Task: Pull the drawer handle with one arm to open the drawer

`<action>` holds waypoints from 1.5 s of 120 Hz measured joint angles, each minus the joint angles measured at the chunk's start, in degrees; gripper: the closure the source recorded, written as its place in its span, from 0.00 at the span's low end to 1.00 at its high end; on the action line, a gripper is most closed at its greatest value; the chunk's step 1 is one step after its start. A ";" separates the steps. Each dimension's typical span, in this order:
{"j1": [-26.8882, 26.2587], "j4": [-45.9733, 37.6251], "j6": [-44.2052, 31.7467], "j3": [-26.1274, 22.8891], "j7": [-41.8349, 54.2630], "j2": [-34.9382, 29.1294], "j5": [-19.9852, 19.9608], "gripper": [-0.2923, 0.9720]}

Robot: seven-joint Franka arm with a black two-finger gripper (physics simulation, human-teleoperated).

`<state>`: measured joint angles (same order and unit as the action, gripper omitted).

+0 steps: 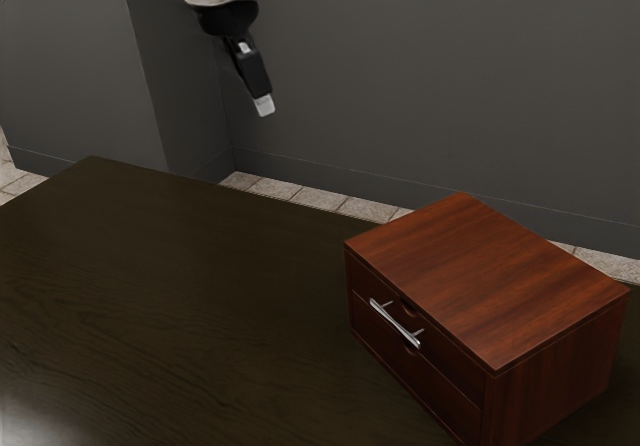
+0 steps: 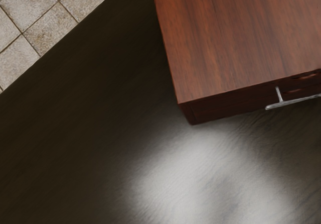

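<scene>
A reddish-brown wooden cabinet (image 1: 485, 276) stands on the dark table (image 1: 170, 296) toward the exterior view's right. Its drawer front (image 1: 415, 331) faces the view's lower left and sits flush with the cabinet body. A slim silver bar handle (image 1: 396, 323) is fixed across that front. My gripper (image 1: 257, 84) hangs high above the table near the back wall, far up and to the exterior view's left of the cabinet, touching nothing. From the wrist view I look down on the cabinet top (image 2: 235, 33), with one end of the handle (image 2: 293, 99) beside it.
A dark grey wall and a square pillar (image 1: 185, 76) stand behind the table. Beige floor tiles (image 2: 35, 23) show beyond the table's far edge. A wide stretch of bare tabletop (image 2: 125, 158) lies in front of the drawer.
</scene>
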<state>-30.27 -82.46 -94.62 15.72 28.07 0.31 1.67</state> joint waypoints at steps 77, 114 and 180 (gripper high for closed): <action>18.82 17.30 10.98 -11.87 5.34 -6.67 1.25 0.23; 17.24 13.91 10.94 -13.59 15.47 2.09 3.74 0.23; 22.21 -13.39 -13.64 -11.45 49.82 1.88 -5.29 0.23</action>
<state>-8.07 -95.85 -108.26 4.27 77.89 2.19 -3.62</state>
